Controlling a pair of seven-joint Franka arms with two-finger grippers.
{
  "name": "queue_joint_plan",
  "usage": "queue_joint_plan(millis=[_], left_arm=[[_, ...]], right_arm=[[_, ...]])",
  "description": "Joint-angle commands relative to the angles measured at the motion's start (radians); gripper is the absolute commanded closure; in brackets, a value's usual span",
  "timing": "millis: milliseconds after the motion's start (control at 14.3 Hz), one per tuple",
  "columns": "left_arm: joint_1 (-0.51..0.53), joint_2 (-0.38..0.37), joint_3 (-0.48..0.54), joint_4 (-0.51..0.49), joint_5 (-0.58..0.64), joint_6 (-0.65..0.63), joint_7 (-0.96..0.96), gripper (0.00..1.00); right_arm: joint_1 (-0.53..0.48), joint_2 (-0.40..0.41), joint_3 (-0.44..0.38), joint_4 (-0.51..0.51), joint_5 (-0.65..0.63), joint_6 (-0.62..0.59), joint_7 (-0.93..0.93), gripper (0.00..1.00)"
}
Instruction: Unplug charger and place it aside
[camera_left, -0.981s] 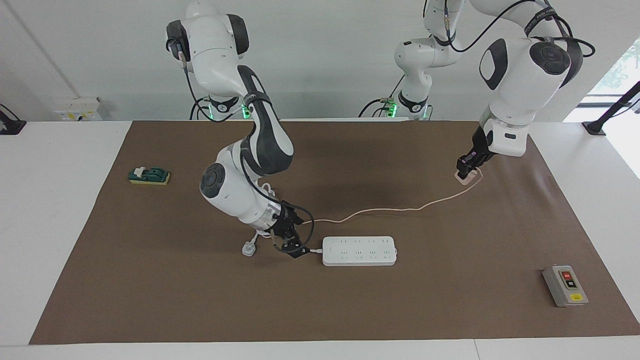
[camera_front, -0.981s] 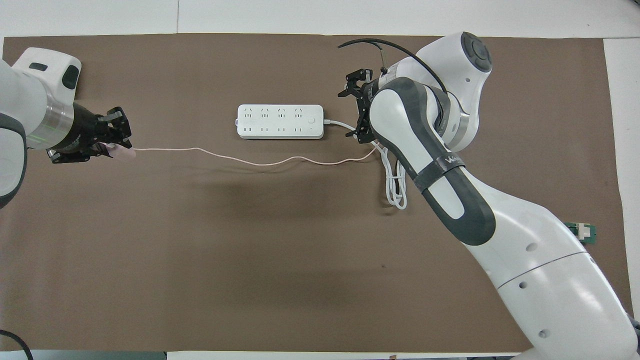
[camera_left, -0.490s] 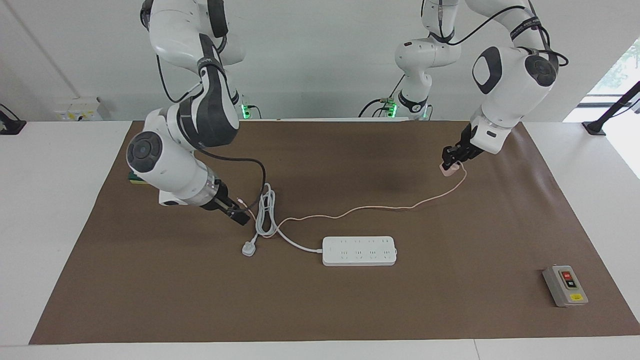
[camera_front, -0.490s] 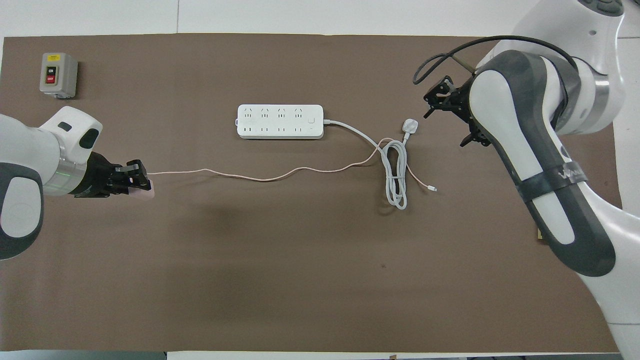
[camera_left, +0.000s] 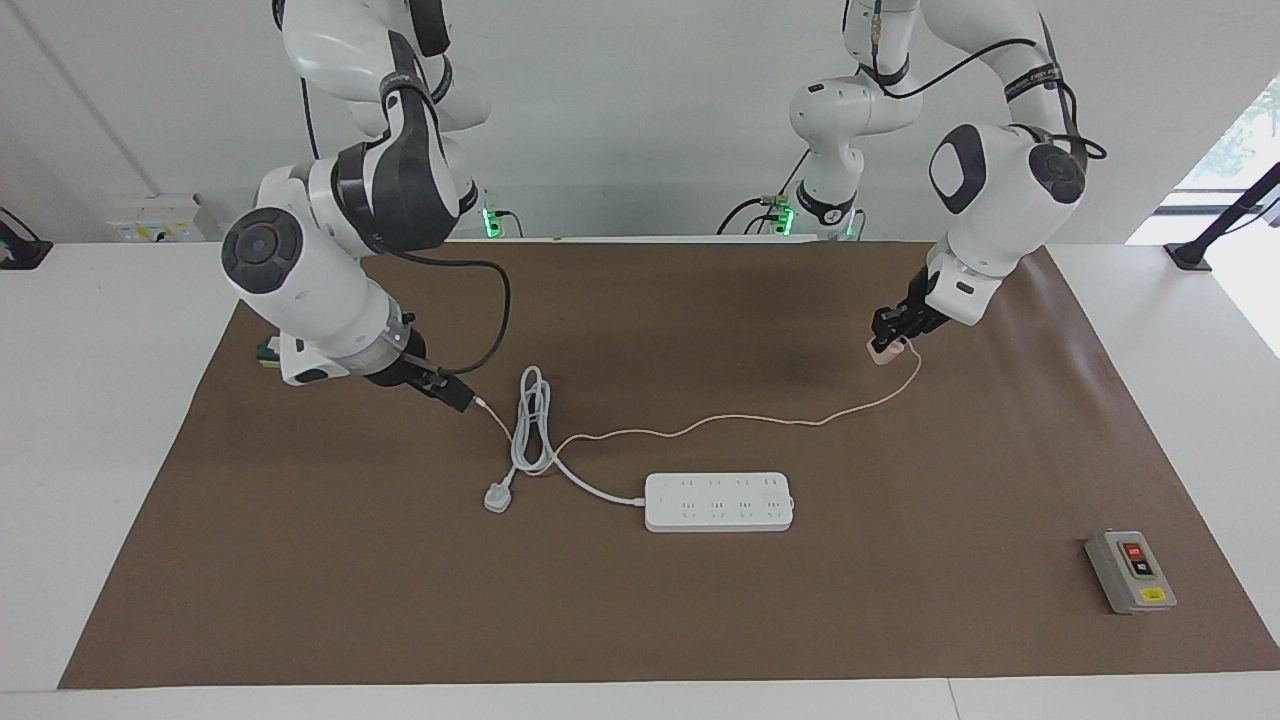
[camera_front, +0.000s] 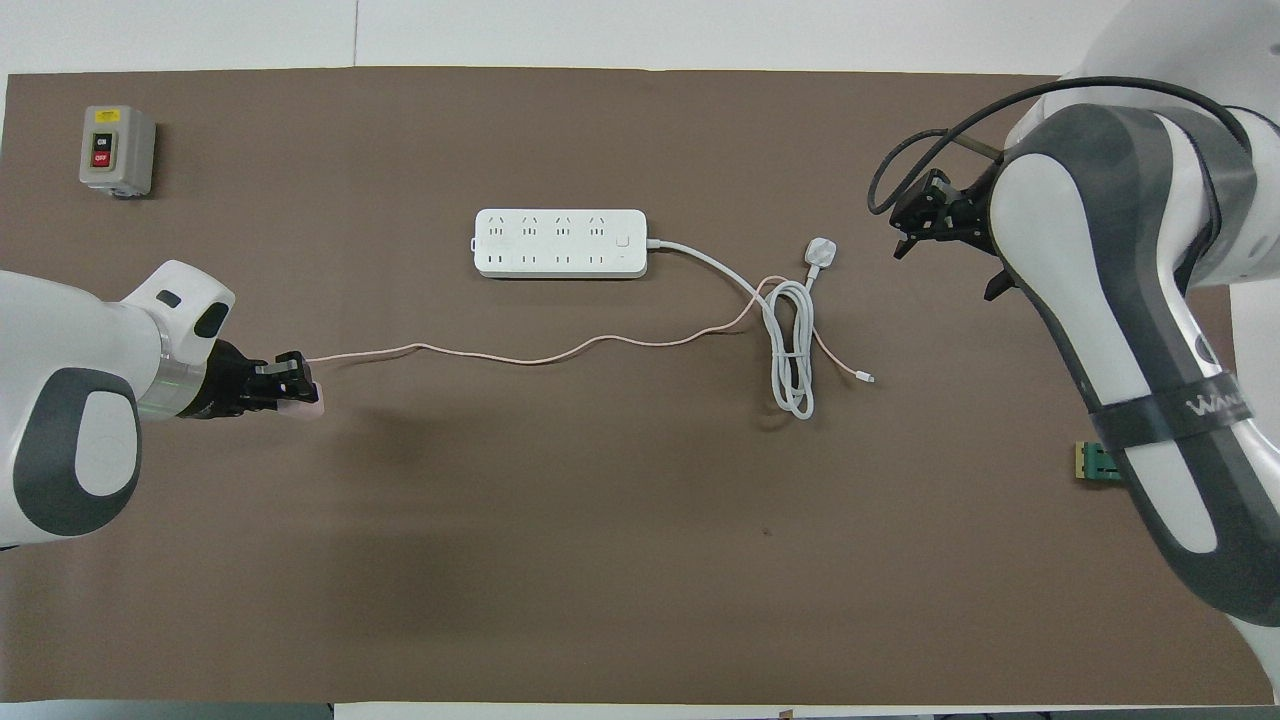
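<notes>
You have the charger (camera_left: 884, 350) pinched in the left gripper (camera_left: 889, 335), whose jaws are closed on the small pink cube from above, toward the left arm's end of the bench (camera_left: 640, 620). The cube is held well clear of the brown mat (camera_left: 700, 600). Its thin pink cable (camera_left: 740, 422) trails from the cube across the mat toward the middle, passing between the robots and the power strip (camera_left: 718, 501), and ends loose beside the coiled white cord (camera_left: 530, 425). The charger is well apart from the strip, with none of its sockets occupied. The strip's white plug (camera_left: 497, 496) lies flat on the mat next to the coil. Your right gripper (camera_left: 455, 393) hangs over the mat near the coil, toward the right arm's end; its jaws look spread and hold nothing. A grey switch box (camera_left: 1130, 571) sits at the mat's corner farther from the robots at the left arm's end, and a small green block (camera_front: 1098, 463) lies close to the right arm.
</notes>
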Motion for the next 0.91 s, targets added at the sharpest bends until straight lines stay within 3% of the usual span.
queue_joint_plan(millis=[0, 70, 420, 840], left_arm=[[0.010, -0.027, 0.046, -0.047, -0.019, 0.018, 0.066, 0.14], [0.010, -0.029, 0.066, -0.044, -0.019, 0.010, 0.066, 0.00], [0.005, -0.030, 0.154, 0.074, -0.007, -0.123, 0.109, 0.00], [-0.007, -0.036, 0.160, 0.237, 0.054, -0.180, 0.097, 0.00]], right_arm=[[-0.006, -0.096, 0.007, -0.072, -0.035, -0.021, -0.070, 0.00], [-0.009, -0.125, 0.006, -0.095, -0.043, -0.018, -0.109, 0.00], [-0.023, -0.235, 0.010, -0.170, -0.077, -0.039, -0.153, 0.00], [-0.044, -0.258, 0.020, -0.166, -0.069, -0.041, -0.160, 0.00]])
